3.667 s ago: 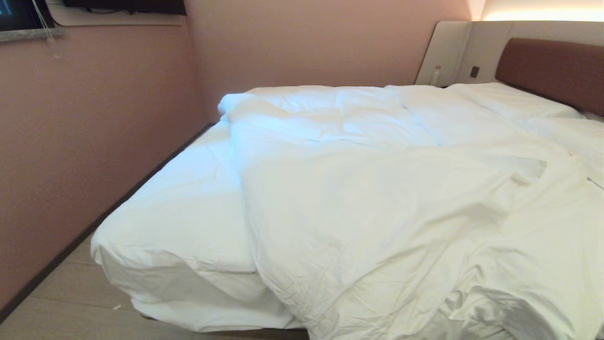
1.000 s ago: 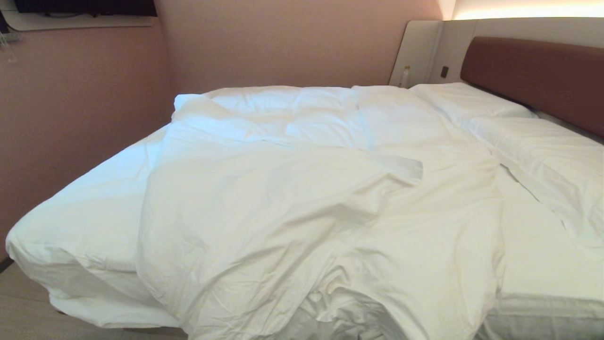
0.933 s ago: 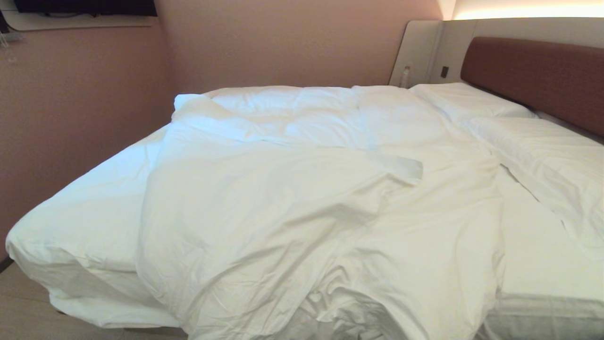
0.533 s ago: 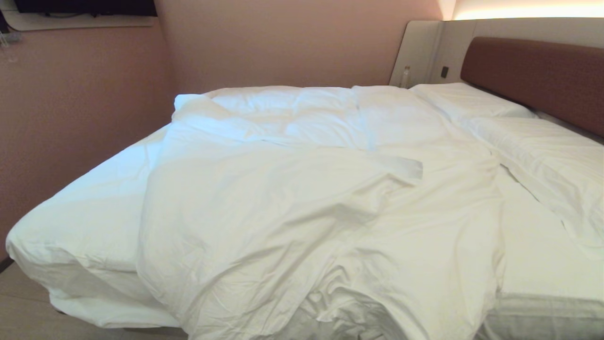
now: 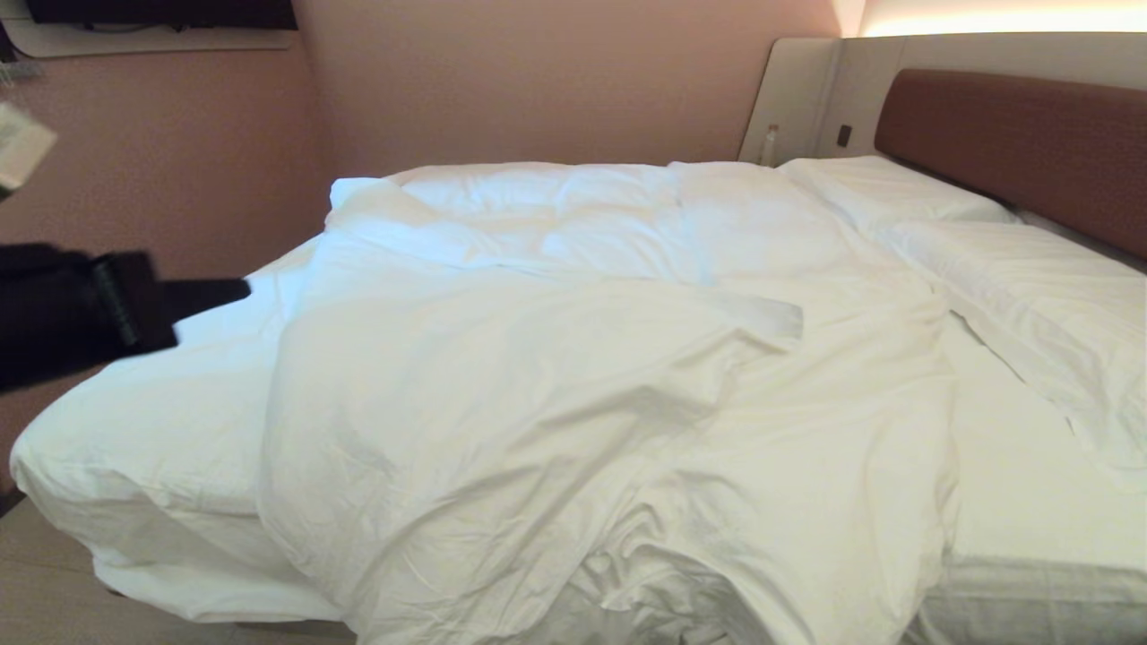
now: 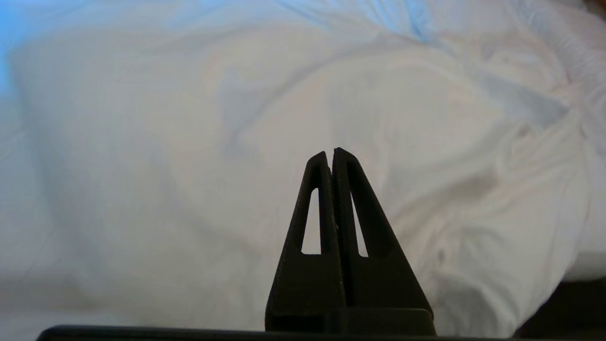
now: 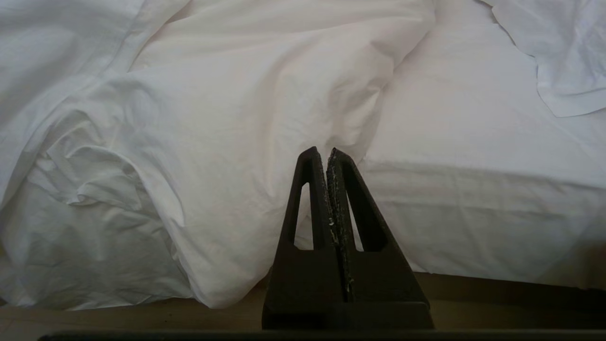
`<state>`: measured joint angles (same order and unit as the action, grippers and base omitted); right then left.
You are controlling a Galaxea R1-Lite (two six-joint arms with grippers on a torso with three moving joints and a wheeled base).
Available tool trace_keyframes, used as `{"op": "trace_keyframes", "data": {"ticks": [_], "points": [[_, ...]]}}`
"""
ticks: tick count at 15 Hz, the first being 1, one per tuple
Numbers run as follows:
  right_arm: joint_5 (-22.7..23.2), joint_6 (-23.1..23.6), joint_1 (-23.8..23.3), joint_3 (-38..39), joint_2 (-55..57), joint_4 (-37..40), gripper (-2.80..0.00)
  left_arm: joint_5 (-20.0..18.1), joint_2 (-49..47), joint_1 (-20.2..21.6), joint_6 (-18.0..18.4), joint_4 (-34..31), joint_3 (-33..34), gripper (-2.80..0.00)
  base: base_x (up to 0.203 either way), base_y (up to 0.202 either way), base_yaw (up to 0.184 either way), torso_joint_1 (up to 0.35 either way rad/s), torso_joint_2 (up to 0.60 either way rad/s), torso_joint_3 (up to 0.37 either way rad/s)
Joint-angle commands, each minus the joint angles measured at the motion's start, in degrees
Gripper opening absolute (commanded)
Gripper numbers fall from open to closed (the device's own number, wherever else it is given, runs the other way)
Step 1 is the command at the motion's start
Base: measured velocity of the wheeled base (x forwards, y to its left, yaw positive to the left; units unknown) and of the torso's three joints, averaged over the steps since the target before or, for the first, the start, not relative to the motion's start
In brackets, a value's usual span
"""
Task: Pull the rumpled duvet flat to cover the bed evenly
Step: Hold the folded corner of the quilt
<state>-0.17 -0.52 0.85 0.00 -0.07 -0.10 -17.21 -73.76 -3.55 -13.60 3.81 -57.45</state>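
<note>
The white duvet (image 5: 556, 412) lies rumpled across the bed (image 5: 1030, 537), bunched toward the left and spilling over the near edge, with bare mattress sheet to its right. My left gripper (image 5: 237, 289) comes in from the left edge, raised over the bed's left side, shut and empty. In the left wrist view the left gripper (image 6: 330, 152) points at the duvet (image 6: 426, 142) from a distance. The right gripper (image 7: 323, 151) is shut and empty, low beside the near edge, facing the hanging duvet (image 7: 213, 166); the head view does not show it.
Two white pillows (image 5: 1013, 278) lie along the brown headboard (image 5: 1013, 143) at the right. A pink wall (image 5: 152, 179) runs close along the bed's far and left sides. A small bottle (image 5: 769, 143) stands by the beige panel. Wooden floor (image 7: 142, 319) shows below the bed.
The view turned right between the earliest frame and a second ago, then held. Within the last half second my left arm rose into view at the left. The duvet has not moved.
</note>
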Motion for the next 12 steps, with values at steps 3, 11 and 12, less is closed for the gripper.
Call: {"op": "trace_keyframes", "data": {"ticks": [3, 11, 12], "points": [[0.0, 0.0, 0.0, 0.0, 0.1, 0.0, -2.8, -1.8, -33.8, -4.9, -2.7, 1.2, -24.9, -2.8, 0.0, 0.0, 0.0, 0.0, 0.0, 0.0], [0.0, 0.0, 0.0, 0.0, 0.1, 0.0, -2.8, -9.5, -56.0, -18.5, -3.0, 2.5, -48.5, -2.8, 0.0, 0.0, 0.0, 0.0, 0.0, 0.0], [0.0, 0.0, 0.0, 0.0, 0.1, 0.0, -2.8, -9.5, -56.0, -18.8, -3.0, 2.6, -48.6, -2.8, 0.0, 0.0, 0.0, 0.0, 0.0, 0.0]]}}
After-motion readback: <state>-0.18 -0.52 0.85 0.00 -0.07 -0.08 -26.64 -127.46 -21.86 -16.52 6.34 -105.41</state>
